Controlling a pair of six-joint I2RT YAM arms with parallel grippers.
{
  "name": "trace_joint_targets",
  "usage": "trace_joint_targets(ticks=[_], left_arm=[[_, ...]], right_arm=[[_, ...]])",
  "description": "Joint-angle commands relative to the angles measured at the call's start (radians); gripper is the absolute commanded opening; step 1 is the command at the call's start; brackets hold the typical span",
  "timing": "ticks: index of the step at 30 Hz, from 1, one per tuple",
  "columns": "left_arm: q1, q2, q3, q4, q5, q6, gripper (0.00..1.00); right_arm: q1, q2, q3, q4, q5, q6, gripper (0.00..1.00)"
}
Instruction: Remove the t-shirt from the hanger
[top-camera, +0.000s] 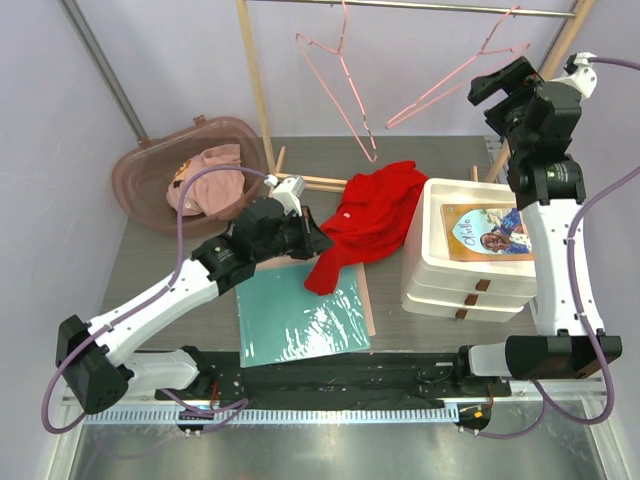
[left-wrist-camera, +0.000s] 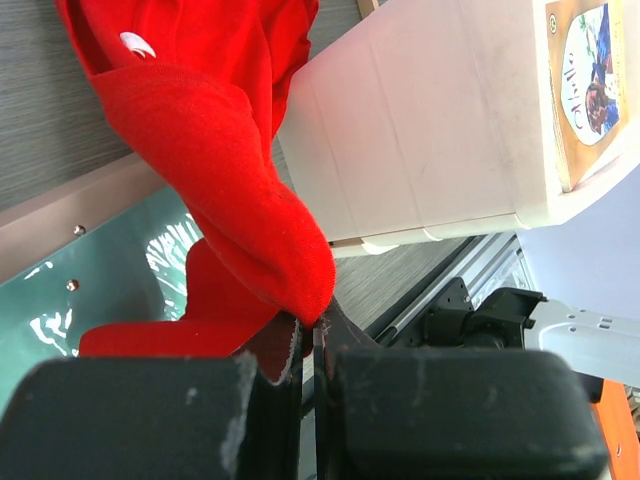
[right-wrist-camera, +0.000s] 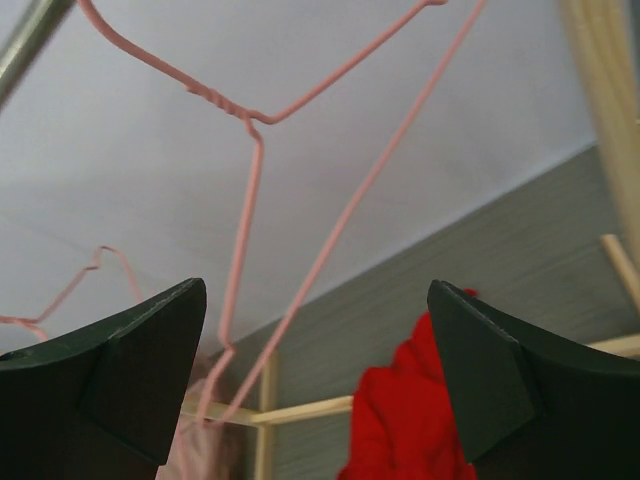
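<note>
The left arm extends from its base at the lower left of the top view diagonally toward the centre of the frame, elbow low and forearm running nearly level over the worktop (top-camera: 150, 260). Its wrist ends at the left edge of the red t-shirt (top-camera: 372, 215). The left claw (top-camera: 320, 243) is clenched on a fold of that shirt; in the left wrist view the two fingers meet with red cloth pinched between them (left-wrist-camera: 312, 335). The t-shirt (left-wrist-camera: 220, 150) is off both hangers. It lies crumpled on the worktop in the centre of the top view, touching the white drawer unit (top-camera: 470, 265) on its right, with one strip trailing down onto the teal mat (top-camera: 300, 320). The right arm stands nearly upright at the right of the frame, with the forearm vertical and the wrist bent toward the left at rail height. The right claw (top-camera: 492, 88) is released: in the right wrist view its fingers (right-wrist-camera: 110, 370) stand wide apart with nothing between them, aimed at the tilted hanger (right-wrist-camera: 250, 190). That tilted hanger (top-camera: 455, 75) hangs bare from the rail (top-camera: 420, 8) at the upper right, just beside the right claw. The centre hanger (top-camera: 345, 90) hangs bare at the upper centre. A pink basket (top-camera: 150, 165) holding pale clothing sits at the upper left.
</note>
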Motion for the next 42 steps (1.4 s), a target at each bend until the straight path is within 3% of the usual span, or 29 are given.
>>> trace_joint_targets(ticks=[1,6,11,15,16,17,21,23,27,32,38,42], left_arm=[[0.007,0.003,0.039,0.056,0.025,-0.01,0.0],[0.007,-0.001,0.062,0.022,-0.011,-0.006,0.0],[0.018,-0.044,0.092,-0.039,-0.122,-0.01,0.0],[0.061,-0.105,0.106,-0.071,-0.185,-0.015,0.0],[0.07,-0.113,0.111,-0.074,-0.186,-0.016,0.0],[0.079,-0.122,0.115,-0.084,-0.185,-0.015,0.0],[0.1,-0.158,0.196,-0.12,-0.182,0.008,0.0],[0.1,-0.159,0.241,-0.16,-0.179,0.022,0.0],[0.1,-0.155,0.335,-0.215,-0.168,0.051,0.0],[0.1,-0.159,0.388,-0.219,-0.102,0.028,0.0],[0.1,-0.187,0.425,-0.191,-0.025,-0.007,0.0],[0.1,-0.193,0.471,-0.212,0.019,-0.009,0.0]], right_arm=[[0.107,-0.013,0.095,-0.26,0.2,-0.3,0.98],[0.406,0.007,0.161,-0.355,0.471,-0.41,0.98],[0.734,-0.059,0.086,-0.356,0.671,-0.462,0.98],[0.897,-0.134,0.011,-0.351,0.648,-0.533,0.98],[0.911,-0.152,-0.006,-0.342,0.591,-0.551,0.98],[0.93,-0.197,-0.031,-0.299,0.431,-0.61,0.98],[0.953,-0.318,-0.312,-0.118,0.078,-0.756,0.99],[0.954,-0.358,-0.435,0.063,0.017,-0.795,1.0],[0.956,-0.403,-0.72,0.388,0.044,-0.841,1.0],[0.954,-0.357,-0.903,0.777,0.101,-0.85,1.0],[0.953,-0.15,-0.973,1.156,0.149,-0.858,1.0],[0.953,0.005,-0.944,1.282,0.23,-0.843,1.0]])
